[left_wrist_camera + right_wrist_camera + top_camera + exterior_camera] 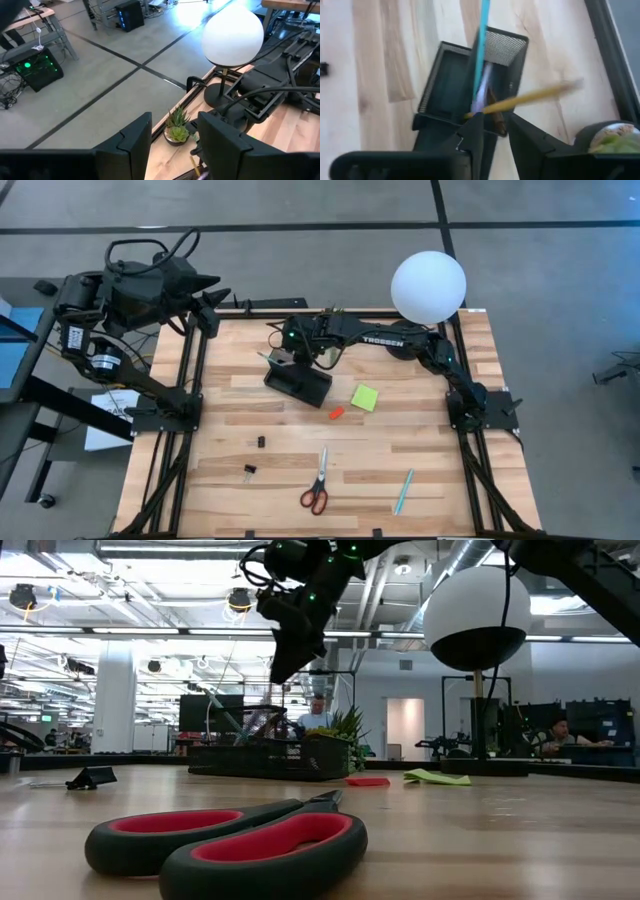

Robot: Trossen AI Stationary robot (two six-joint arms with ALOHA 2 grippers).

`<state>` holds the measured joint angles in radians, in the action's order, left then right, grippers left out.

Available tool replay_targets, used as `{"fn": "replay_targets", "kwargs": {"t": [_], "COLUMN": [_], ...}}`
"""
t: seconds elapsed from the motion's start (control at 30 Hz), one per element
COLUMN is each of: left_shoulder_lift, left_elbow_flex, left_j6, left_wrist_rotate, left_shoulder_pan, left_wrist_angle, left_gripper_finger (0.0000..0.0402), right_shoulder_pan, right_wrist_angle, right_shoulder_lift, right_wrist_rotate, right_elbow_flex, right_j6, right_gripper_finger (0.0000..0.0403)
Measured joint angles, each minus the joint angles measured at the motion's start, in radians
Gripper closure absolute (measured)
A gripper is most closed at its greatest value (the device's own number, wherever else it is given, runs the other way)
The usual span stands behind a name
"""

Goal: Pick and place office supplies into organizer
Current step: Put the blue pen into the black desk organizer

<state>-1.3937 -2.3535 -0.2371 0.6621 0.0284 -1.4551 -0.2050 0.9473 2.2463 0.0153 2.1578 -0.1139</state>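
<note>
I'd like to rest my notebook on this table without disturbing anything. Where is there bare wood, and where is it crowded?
Bare wood lies along the table's left side, between the left frame rail and the two black clips. The right side past the sticky pad is also open. Crowded: the back middle, where the right gripper hangs over the organizer, and the front, around the scissors and teal pen.

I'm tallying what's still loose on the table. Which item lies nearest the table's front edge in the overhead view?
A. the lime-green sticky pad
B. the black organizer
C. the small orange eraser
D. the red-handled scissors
D: in the high view the red-handled scissors lie lowest on the table, well past the sticky pad, the eraser and the organizer.
</note>
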Motion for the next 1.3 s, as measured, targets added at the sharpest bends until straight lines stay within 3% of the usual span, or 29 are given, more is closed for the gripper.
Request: {"fn": "replay_targets", "kwargs": {"t": [0.27, 0.37, 0.47, 0.7, 0.93, 1.03, 1.2, 1.3], "left_shoulder_lift": [0.0, 0.0, 0.0, -0.009, -0.051, -0.083, -0.144, -0.184], "left_elbow_flex": [0.0, 0.0, 0.0, 0.0, 0.002, 0.0, 0.003, 0.0], "left_j6": [-0.026, -0.067, -0.102, -0.132, -0.17, -0.178, -0.234, -0.283], "left_wrist_rotate": [0.0, 0.001, 0.003, 0.005, -0.006, -0.016, -0.008, -0.003], "left_shoulder_pan": [0.0, 0.0, 0.0, 0.0, -0.016, -0.042, -0.107, -0.161], "left_wrist_angle": [-0.052, -0.091, -0.11, -0.109, -0.115, -0.107, -0.094, -0.065], "left_gripper_finger": [0.0247, 0.0247, 0.0247, 0.0247, 0.0247, 0.0247, 0.0247, 0.0247], "right_shoulder_pan": [0.007, 0.015, 0.027, 0.09, 0.226, 0.294, 0.356, 0.403], "right_wrist_angle": [-0.015, 0.052, 0.234, 0.628, 0.622, 0.616, 0.598, 0.558], "right_shoulder_lift": [-0.001, -0.011, -0.027, -0.061, -0.232, -0.328, -0.516, -0.632], "right_wrist_rotate": [-0.007, -0.03, -0.079, -0.244, -0.548, -0.511, -0.303, -0.299], "right_elbow_flex": [0.002, 0.034, 0.099, 0.182, 0.085, 0.045, -0.071, -0.186], "right_j6": [0.015, 0.062, 0.085, 0.043, -0.031, -0.037, 0.031, 0.032], "right_gripper_finger": [0.0265, 0.0251, 0.025, 0.0295, 0.032, 0.0321, 0.0321, 0.0321]}}
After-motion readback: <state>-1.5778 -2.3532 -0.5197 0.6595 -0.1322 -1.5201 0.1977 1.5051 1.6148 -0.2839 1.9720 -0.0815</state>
